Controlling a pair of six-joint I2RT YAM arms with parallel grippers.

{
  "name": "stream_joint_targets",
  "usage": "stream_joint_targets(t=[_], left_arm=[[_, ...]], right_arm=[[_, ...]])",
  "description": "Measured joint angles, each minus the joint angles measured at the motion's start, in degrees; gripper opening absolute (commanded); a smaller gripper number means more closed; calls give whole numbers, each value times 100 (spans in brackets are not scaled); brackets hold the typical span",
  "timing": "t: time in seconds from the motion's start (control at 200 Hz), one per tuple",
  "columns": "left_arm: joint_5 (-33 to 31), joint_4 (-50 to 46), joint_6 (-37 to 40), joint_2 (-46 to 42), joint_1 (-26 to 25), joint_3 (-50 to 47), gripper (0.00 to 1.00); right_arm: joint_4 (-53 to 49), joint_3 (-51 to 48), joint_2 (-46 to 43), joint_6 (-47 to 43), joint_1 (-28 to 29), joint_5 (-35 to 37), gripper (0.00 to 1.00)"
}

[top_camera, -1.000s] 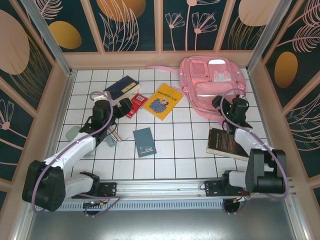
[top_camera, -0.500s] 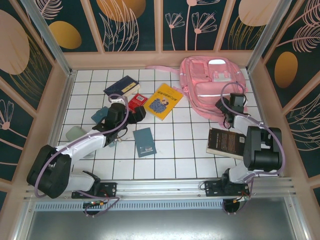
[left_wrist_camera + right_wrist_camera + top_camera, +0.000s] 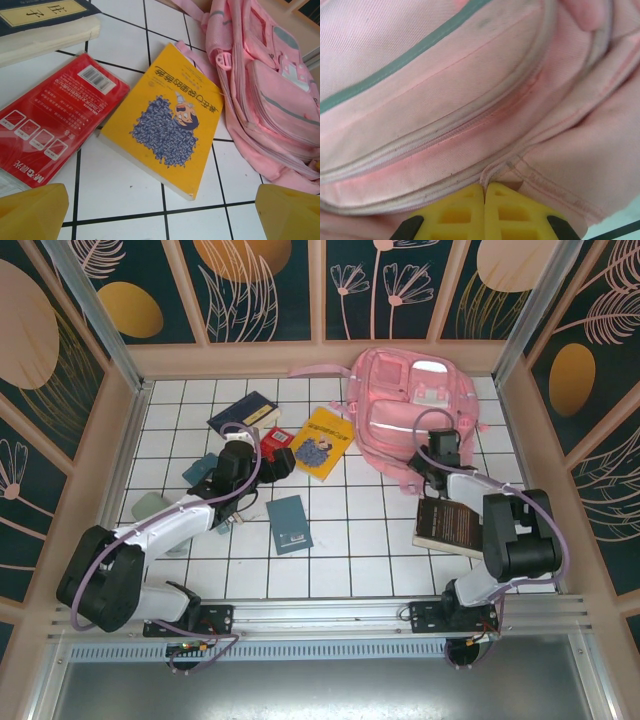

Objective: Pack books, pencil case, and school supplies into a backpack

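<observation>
L arm (image 3: 165, 523) & R arm (image 3: 478, 483): white link shells, black joints, fat round black motor housings at shoulder & elbow. Lilac cable (image 3: 240, 427) along each, base to wrist, w/ slack loop near wrist. Black bases (image 3: 190, 612), small & boxy. Wrist heads black, blocky. Left gripper (image 3: 160, 215): yellow plastic fingers (image 3: 30, 212), blunt wedge tips. Right gripper (image 3: 484, 197): same yellow, square recesses moulded into fingers, black mounts either side.

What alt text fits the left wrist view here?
A yellow book lies flat on white tiles, a red packet at its left, the pink backpack at its right. A navy book sits top left; the jaws stand wide open below.
</observation>
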Motion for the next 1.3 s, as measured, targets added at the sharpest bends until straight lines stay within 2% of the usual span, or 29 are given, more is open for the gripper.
stream_joint_targets(t=[0.335,0.656,0.726,0.791,0.891,1.021,1.071,1.171,1.296], left_arm=[[20,-37,20,116,0,243,96],[85,-146,107,98,0,280,93],[105,-162,149,81,-17,295,92],[105,-205,177,79,-66,341,92],[111,-240,221,85,-170,413,89],[127,-234,214,260,-358,555,87],[133,-227,195,407,-455,625,85],[190,-166,66,903,-678,826,81],[234,-149,-120,1622,-986,1178,80]], right_arm=[[-92,-131,-306,420,1554,199,0],[-11,-24,-125,240,2841,55,0],[-2,-15,-114,184,2983,-2,27],[-4,-15,-116,90,3040,-11,45],[-13,-35,-310,20,3025,20,46],[-74,-166,-1029,-96,2850,195,46],[-98,-223,-1346,-125,2688,286,50],[-151,-363,-1832,-208,2236,398,50],[-275,-638,-2288,-214,1690,494,51]])
